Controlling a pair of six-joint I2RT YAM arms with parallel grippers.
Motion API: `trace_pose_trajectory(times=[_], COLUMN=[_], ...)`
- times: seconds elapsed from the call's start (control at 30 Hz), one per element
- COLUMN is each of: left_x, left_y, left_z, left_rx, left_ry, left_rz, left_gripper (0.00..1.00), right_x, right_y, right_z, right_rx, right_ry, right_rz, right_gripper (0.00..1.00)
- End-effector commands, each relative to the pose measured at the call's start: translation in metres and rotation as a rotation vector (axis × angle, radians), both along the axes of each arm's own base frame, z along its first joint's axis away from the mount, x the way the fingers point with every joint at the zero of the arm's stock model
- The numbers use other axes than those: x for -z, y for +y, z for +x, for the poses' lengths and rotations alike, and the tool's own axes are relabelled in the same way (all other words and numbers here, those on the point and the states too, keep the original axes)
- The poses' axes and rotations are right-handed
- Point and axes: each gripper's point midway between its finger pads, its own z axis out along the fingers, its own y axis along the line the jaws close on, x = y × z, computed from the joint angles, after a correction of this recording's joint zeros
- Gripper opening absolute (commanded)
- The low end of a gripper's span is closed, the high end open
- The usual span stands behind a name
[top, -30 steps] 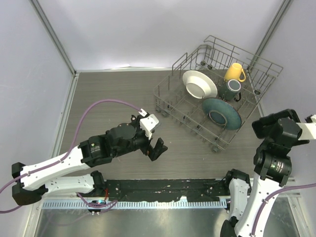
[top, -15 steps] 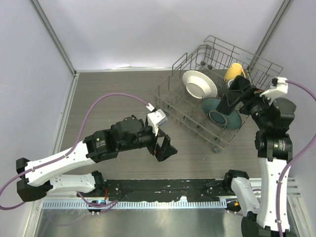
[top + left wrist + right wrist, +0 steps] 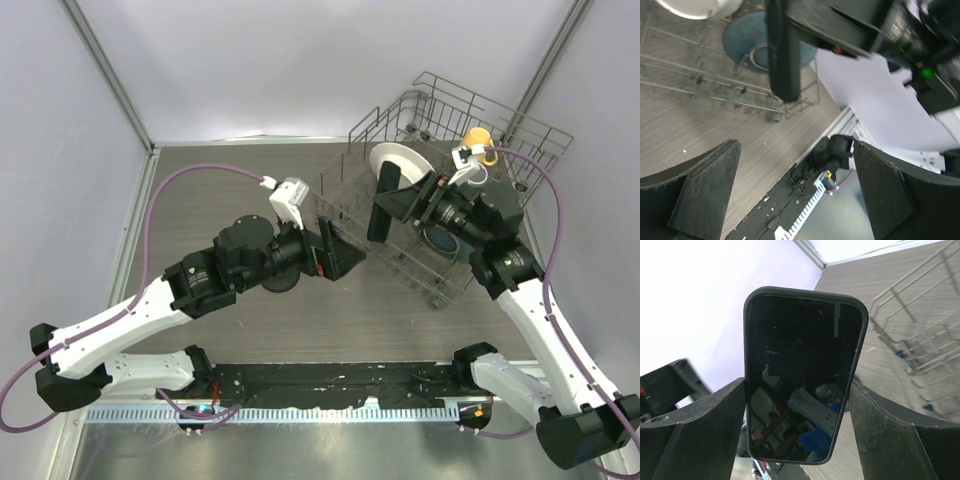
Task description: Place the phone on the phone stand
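Now | right fingers (image 3: 700, 435) clamp phone (image 3: 802, 375) by its edges over dish rack (image 3: 520, 150) | left fingers (image 3: 705, 195) wide, empty | risk: phone slips or clips the wires | phone stand partly seen under left arm

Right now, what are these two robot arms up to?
The right gripper is holding a black phone edgewise between its fingers, up in the air by the dish rack. It is pointing the phone towards the other arm. The left gripper is open and empty, facing the phone. The phone stand shows partly under the left arm.
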Motion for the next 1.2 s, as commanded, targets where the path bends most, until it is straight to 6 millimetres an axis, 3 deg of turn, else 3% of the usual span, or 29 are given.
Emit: trace_pose_trajectory(times=[0.0,0.1,0.27,0.5,0.63,0.8,1.1,1.17], left_x=[-0.002,0.015,0.019,0.024,0.032,0.036,0.023,0.022], left_y=[0.002,-0.004,-0.010,0.002,0.009,0.003,-0.001,0.001], left_z=[0.018,0.017,0.019,0.039,0.048,0.055,0.063,0.066], left_rx=[-0.101,-0.088,-0.074,-0.188,-0.240,-0.242,-0.257,-0.269], left_ry=[0.092,0.113,0.090,0.043,0.026,0.008,-0.051,-0.059], left_rz=[-0.036,-0.025,-0.056,0.002,0.077,0.119,0.116,0.119], left_gripper=[1.00,1.00,1.00,0.93,0.81,0.77,0.59,0.50], right_x=[-0.056,-0.045,-0.024,-0.021,-0.021,-0.022,-0.015,-0.018], right_y=[0.018,0.033,0.062,0.067,0.068,0.069,0.085,0.087], right_z=[-0.003,0.002,-0.001,-0.007,-0.012,-0.014,-0.020,-0.022], right_rx=[0.036,0.027,0.011,0.044,0.050,0.048,0.029,0.022], right_ry=[-0.119,-0.042,0.036,0.060,0.066,0.067,0.090,0.086], right_rz=[0.144,0.171,0.143,0.159,0.170,0.172,0.164,0.170], right_gripper=[0.01,0.01,0.01,0.01,0.01,0.01,0.01,0.01])
